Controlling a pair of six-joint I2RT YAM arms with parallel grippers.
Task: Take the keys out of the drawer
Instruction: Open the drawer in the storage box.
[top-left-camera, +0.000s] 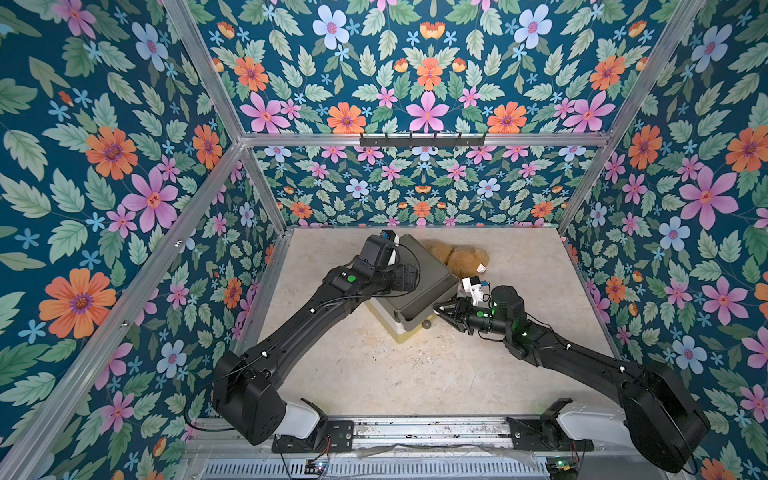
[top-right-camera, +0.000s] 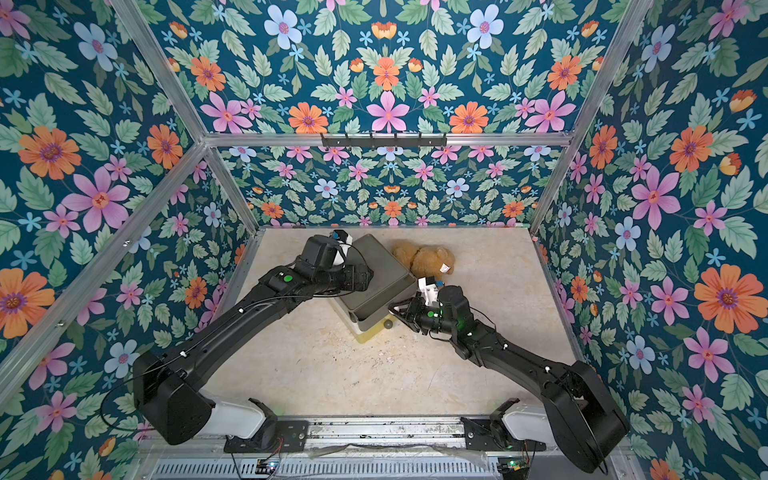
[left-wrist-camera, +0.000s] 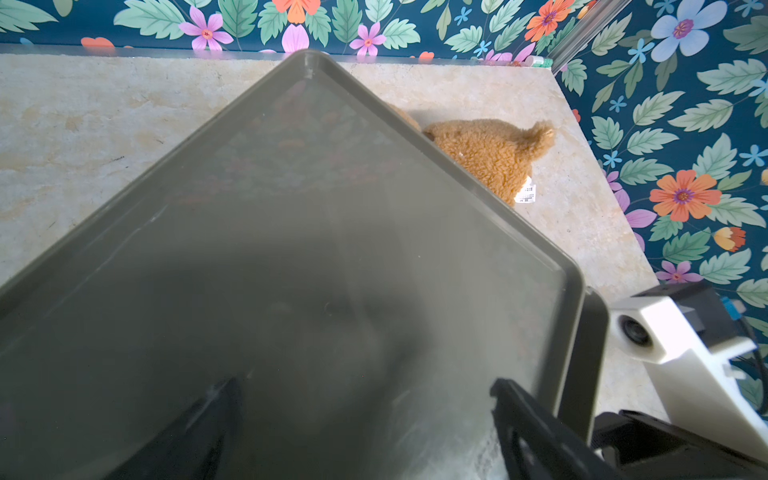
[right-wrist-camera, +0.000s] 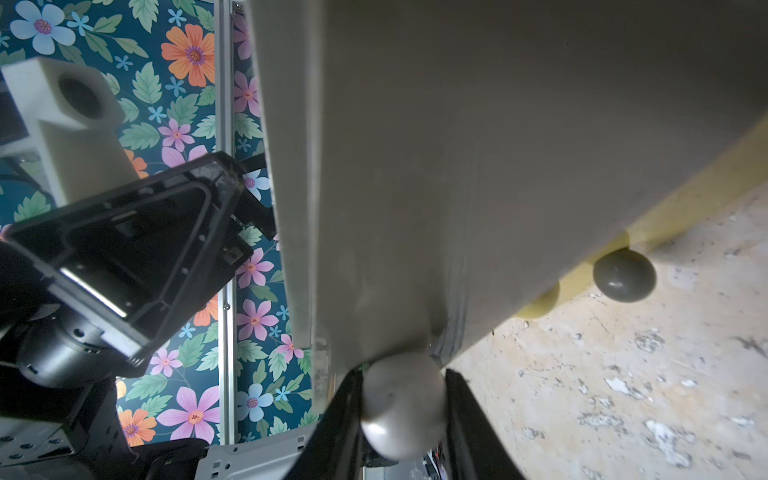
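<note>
Step in hand: opening the drawer. The right hand is clamped on a round drawer knob. The left hand, fingers spread and empty, rests over the cabinet near the tabletop's far edge. The keys are hidden, presumably inside. Next move: a straight outward pull with the cabinet braced.

Teal floral-papered walls stand behind silver aluminium frame bars. The beige mottled floor, perhaps stone, lies below a black hook rail.

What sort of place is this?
Probably a robot test booth: flower-papered walls on an aluminium frame, two black robot arms bolted to a rail, a grey plastic drawer chest and brown plush bear.
</note>
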